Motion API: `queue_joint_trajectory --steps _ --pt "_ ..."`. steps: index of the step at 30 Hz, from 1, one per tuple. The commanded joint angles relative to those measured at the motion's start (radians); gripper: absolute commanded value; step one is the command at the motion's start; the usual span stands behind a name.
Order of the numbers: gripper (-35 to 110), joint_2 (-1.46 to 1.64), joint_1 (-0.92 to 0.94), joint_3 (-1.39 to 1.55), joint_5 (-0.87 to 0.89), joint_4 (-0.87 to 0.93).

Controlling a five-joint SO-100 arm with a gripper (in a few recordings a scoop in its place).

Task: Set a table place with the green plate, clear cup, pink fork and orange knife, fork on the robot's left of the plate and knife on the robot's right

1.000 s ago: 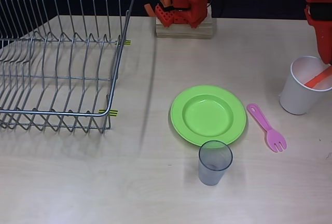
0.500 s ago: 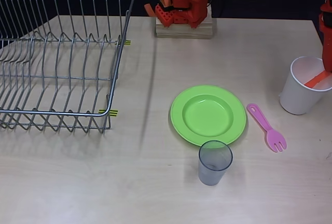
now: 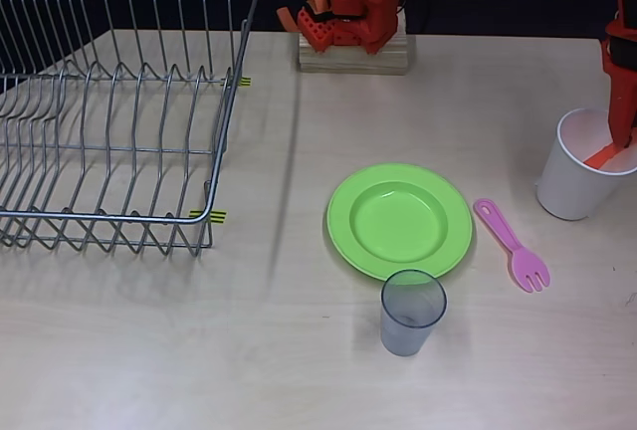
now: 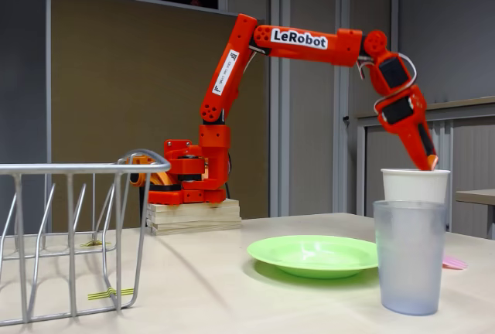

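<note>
Orange knife (image 3: 609, 154) in white cup (image 3: 577, 183), pincer (image 3: 623, 136) touching it.

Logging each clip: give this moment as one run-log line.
gripper: fingers dipping into white cup, onto orange knife | green plate, clear cup, pink fork: placed | knife: pending

robot (image 4: 232, 94): red-orange printed links, boxy segments with rounded joint housings. Black servo faces set into wrist and base. Black "LeRobot" lettering on forearm link, white label strip with small print on upper arm link. Thin pale cable looped at wrist. Gripper (image 4: 428, 160) narrows to a pointed tip. Base sits on a pale wooden block (image 4: 193, 216).
</note>
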Motion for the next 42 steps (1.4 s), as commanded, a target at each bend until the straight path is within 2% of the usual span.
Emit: queue_joint_trajectory --steps 1,12,24,32,42 --pt "22 0.02 0.003 0.0 -0.006 0.028" --pt "13 0.034 0.026 -0.008 -0.037 0.069" --pt "16 0.026 0.041 -0.028 -0.094 0.061" --pt "25 0.023 0.037 -0.031 -0.083 0.032" --pt "24 -0.008 0.032 -0.071 -0.106 0.015"
